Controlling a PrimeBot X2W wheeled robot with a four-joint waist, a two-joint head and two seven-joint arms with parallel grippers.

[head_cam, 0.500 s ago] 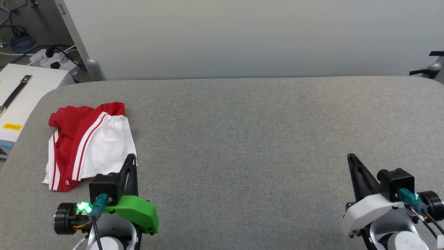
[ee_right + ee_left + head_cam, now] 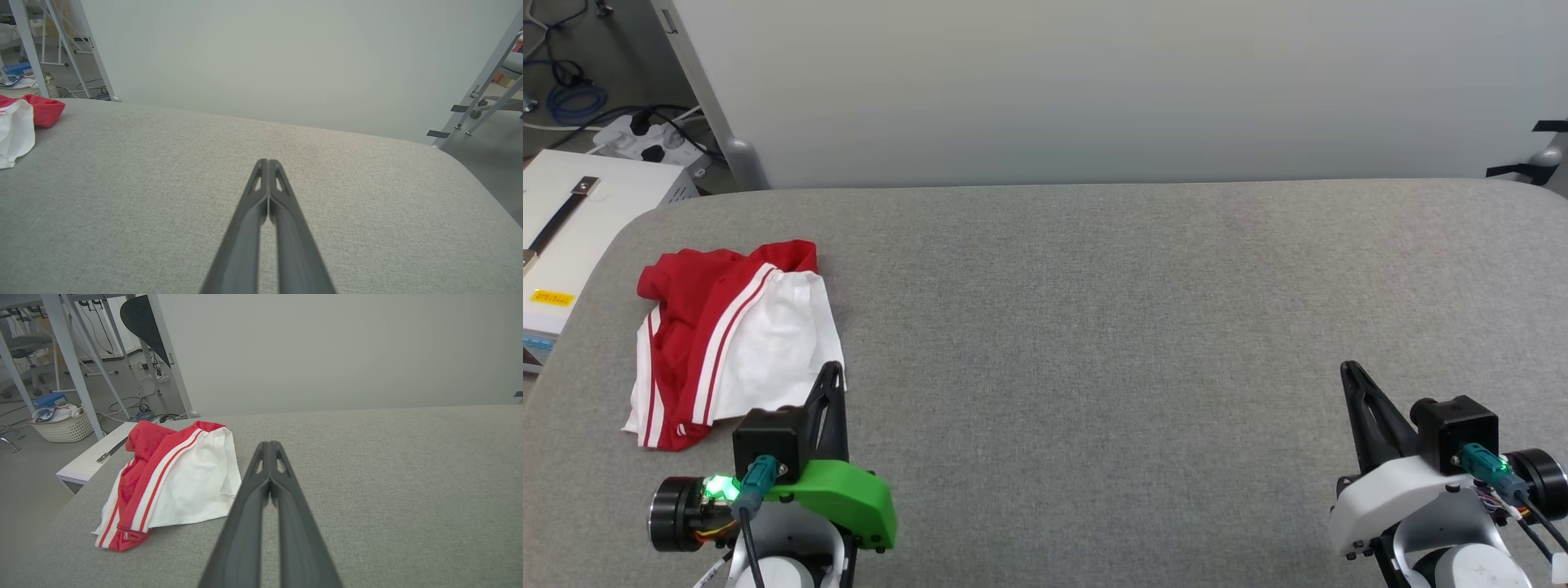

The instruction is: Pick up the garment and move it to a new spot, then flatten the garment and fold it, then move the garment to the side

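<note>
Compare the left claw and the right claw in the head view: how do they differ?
The left claw sits on a green housing with a green light glowing; the right claw sits on a white housing. The left claw is right beside the garment; the right claw is far from it, over bare grey table. Both are shut and hold nothing, fingers pointing up the view.

Nothing written can be read here. A small yellow sticker on the white box beside the surface carries dark print too small to make out. In the left wrist view the box bears a tiny pale label, also illegible. The crumpled garment shows only stripes, no legible lettering.
</note>
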